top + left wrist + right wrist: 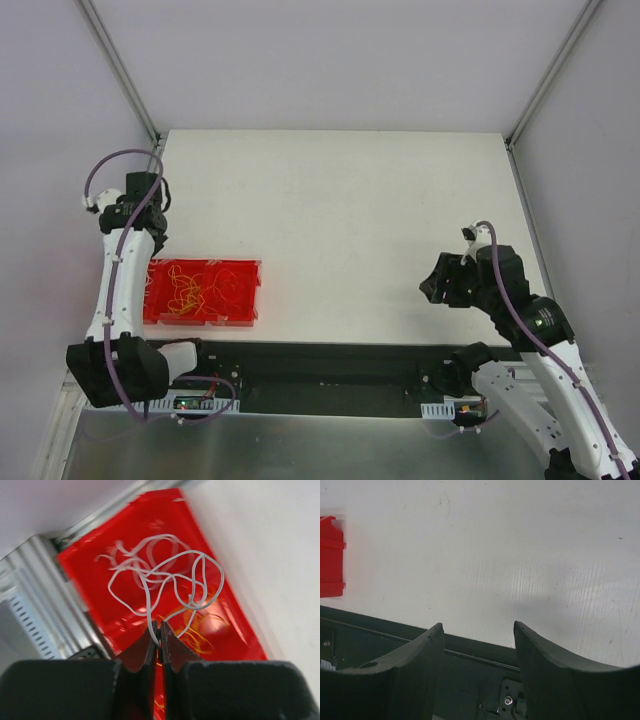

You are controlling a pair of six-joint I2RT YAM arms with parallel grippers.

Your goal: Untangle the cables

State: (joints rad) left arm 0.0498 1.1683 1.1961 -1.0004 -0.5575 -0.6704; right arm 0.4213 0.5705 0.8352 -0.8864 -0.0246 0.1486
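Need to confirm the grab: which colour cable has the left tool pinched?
The whitish cable, clamped in the left tool and looping over the red tray; the orange-yellow strands lie loose in it.

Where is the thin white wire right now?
In the left wrist view, the white wire is pinched in the shut left gripper. It loops above the red tray, which sits on the left side of the table.

A tray [255, 292] sits on the tabletop [340, 200] by its near left edge, with the cables [200, 290] lying inside it. The left tool [159, 630] hangs above the tray's left end. The right tool [477, 626] is well apart, over the tabletop's near right edge.
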